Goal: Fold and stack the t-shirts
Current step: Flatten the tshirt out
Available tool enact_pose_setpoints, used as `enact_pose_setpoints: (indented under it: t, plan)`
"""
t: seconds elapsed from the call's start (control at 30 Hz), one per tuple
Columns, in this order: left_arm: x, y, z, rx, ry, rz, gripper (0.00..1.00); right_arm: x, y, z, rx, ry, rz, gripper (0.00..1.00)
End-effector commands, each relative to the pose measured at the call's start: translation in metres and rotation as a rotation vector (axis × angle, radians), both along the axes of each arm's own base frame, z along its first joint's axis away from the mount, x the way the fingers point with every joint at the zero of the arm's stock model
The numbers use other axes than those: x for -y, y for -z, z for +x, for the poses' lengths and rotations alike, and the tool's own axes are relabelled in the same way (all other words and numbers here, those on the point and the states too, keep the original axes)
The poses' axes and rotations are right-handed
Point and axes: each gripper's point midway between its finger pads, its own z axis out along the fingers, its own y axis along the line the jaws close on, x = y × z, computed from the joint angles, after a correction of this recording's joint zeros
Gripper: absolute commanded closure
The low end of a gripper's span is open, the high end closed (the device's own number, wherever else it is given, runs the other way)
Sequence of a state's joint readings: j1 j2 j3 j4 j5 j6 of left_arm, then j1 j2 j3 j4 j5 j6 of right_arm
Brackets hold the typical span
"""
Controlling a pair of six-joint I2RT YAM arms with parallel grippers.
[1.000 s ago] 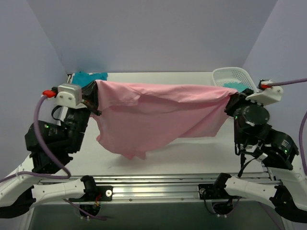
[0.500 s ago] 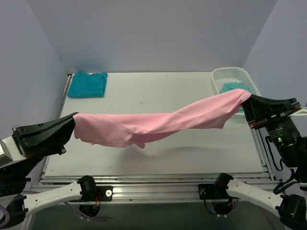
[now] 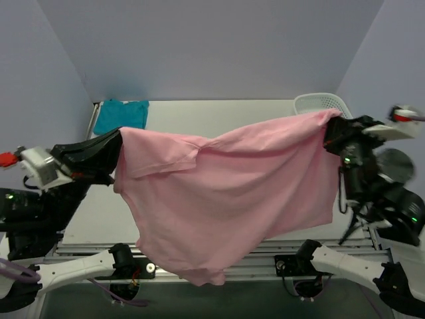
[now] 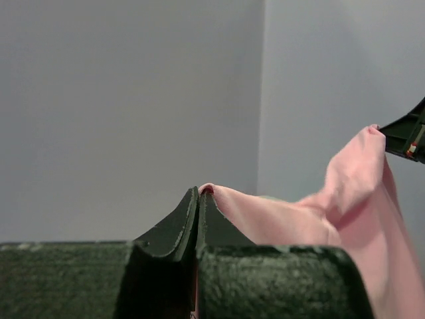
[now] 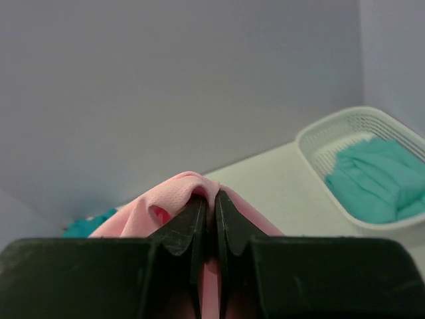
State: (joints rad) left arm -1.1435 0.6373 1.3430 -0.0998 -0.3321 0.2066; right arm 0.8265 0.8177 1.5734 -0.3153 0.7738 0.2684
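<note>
Top view: pinched pink t-shirt (image 3: 226,199) at one upper corner with left gripper (image 3: 117,143) and at the opposite corner with right gripper (image 3: 327,135), both pressed shut on the cloth. Hung spread wide between the two, sagging below them past the near edge of the table (image 3: 219,113). Showed deep teal t-shirt (image 3: 121,114) lying flat on the table beyond the left gripper and apart from it, and white mesh basket (image 3: 317,101) just behind the right gripper.

Left wrist view: showed dark fingers closed tight against each other, a thin hem of pink caught at the tips. Trailed rightward from there, rising to a peak at the right gripper's dark tip by the frame edge.

Right wrist view: showed fingers pressed together on a bunched fold of pink. Caught the basket ahead and to the right of the tips, on the table, with paler mint-teal t-shirt (image 5: 372,183) lying inside. Glimpsed a sliver of deep teal ahead to the left, low beside the pink.
</note>
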Motion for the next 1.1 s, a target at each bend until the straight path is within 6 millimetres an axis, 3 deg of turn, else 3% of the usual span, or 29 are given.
enact_pose_setpoints:
  t: [0.0,0.03,0.1,0.13,0.17,0.2,0.23,0.27,0.33,0.37,0.4,0.43,0.47,0.5,0.53,0.6,0.63,0.67,0.7,0.73,0.77,0.8,0.83,0.9,0.97,1.07]
  plan:
    - [0.005,0.035,0.056,-0.162,-0.289,0.051,0.98,-0.014,0.096,0.055,-0.258,0.332,-0.162,1.0]
    - [0.021,0.061,0.073,-0.203,-0.351,0.11,0.98,-0.023,0.123,0.07,-0.315,0.37,-0.217,1.0]
    - [0.038,0.082,0.089,-0.22,-0.396,0.157,0.98,-0.025,0.172,0.094,-0.396,0.418,-0.207,1.0]
    - [0.052,0.101,0.104,-0.247,-0.431,0.202,0.98,-0.042,0.202,0.114,-0.444,0.379,-0.206,1.0]
    - [0.049,0.122,0.125,-0.284,-0.491,0.231,0.98,-0.045,0.238,0.122,-0.502,0.371,-0.23,1.0]
    - [0.05,0.138,0.139,-0.339,-0.494,0.196,0.98,-0.044,0.259,0.132,-0.536,0.384,-0.229,1.0]
    - [0.065,0.157,0.155,-0.362,-0.434,0.219,0.98,-0.053,0.288,0.146,-0.575,0.382,-0.24,1.0]
    - [0.045,0.193,0.187,-0.457,-0.482,0.167,0.98,-0.053,0.307,0.152,-0.6,0.396,-0.253,1.0]
    - [0.049,0.235,0.226,-0.518,-0.43,0.143,0.98,-0.05,0.351,0.17,-0.656,0.448,-0.28,1.0]
    - [0.04,0.261,0.245,-0.566,-0.46,0.136,0.98,-0.047,0.364,0.175,-0.673,0.466,-0.293,1.0]
    - [0.017,0.29,0.267,-0.626,-0.528,0.11,0.98,-0.045,0.374,0.182,-0.684,0.482,-0.297,1.0]
    - [0.014,0.33,0.294,-0.691,-0.564,0.134,0.98,-0.037,0.396,0.193,-0.715,0.513,-0.309,1.0]
    - [0.009,0.349,0.308,-0.735,-0.581,0.142,0.98,-0.036,0.406,0.199,-0.73,0.511,-0.308,1.0]
    - [0.0,0.35,0.325,-0.748,-0.61,0.117,0.98,-0.032,0.414,0.205,-0.741,0.522,-0.311,1.0]
    - [-0.002,0.379,0.34,-0.792,-0.644,0.14,0.98,-0.031,0.424,0.215,-0.754,0.533,-0.314,1.0]
    - [-0.004,0.391,0.358,-0.805,-0.675,0.142,0.98,-0.022,0.43,0.226,-0.755,0.56,-0.308,1.0]
    - [-0.005,0.401,0.374,-0.823,-0.7,0.142,0.98,-0.019,0.442,0.231,-0.774,0.57,-0.323,1.0]
    - [-0.006,0.405,0.381,-0.834,-0.707,0.133,0.97,-0.016,0.438,0.24,-0.765,0.586,-0.31,0.9]
    - [-0.007,0.409,0.389,-0.843,-0.705,0.127,0.92,-0.014,0.441,0.243,-0.767,0.6,-0.313,0.73]
    - [-0.011,0.428,0.398,-0.884,-0.703,0.142,0.85,-0.012,0.449,0.248,-0.774,0.609,-0.316,0.57]
    - [-0.01,0.422,0.408,-0.877,-0.694,0.116,0.66,-0.012,0.448,0.254,-0.764,0.616,-0.307,0.2]
    - [-0.01,0.425,0.413,-0.88,-0.688,0.115,0.53,-0.009,0.448,0.258,-0.76,0.632,-0.303,0.07]
    - [-0.01,0.435,0.418,-0.892,-0.69,0.119,0.35,-0.006,0.453,0.26,-0.763,0.653,-0.311,0.01]
    - [-0.012,0.434,0.425,-0.882,-0.707,0.102,0.06,-0.005,0.442,0.273,-0.735,0.674,-0.295,0.0]
    - [-0.016,0.431,0.434,-0.868,-0.723,0.084,0.06,-0.005,0.435,0.279,-0.72,0.694,-0.307,0.0]
    - [-0.022,0.422,0.442,-0.858,-0.744,0.068,0.06,-0.009,0.407,0.293,-0.677,0.704,-0.288,0.0]
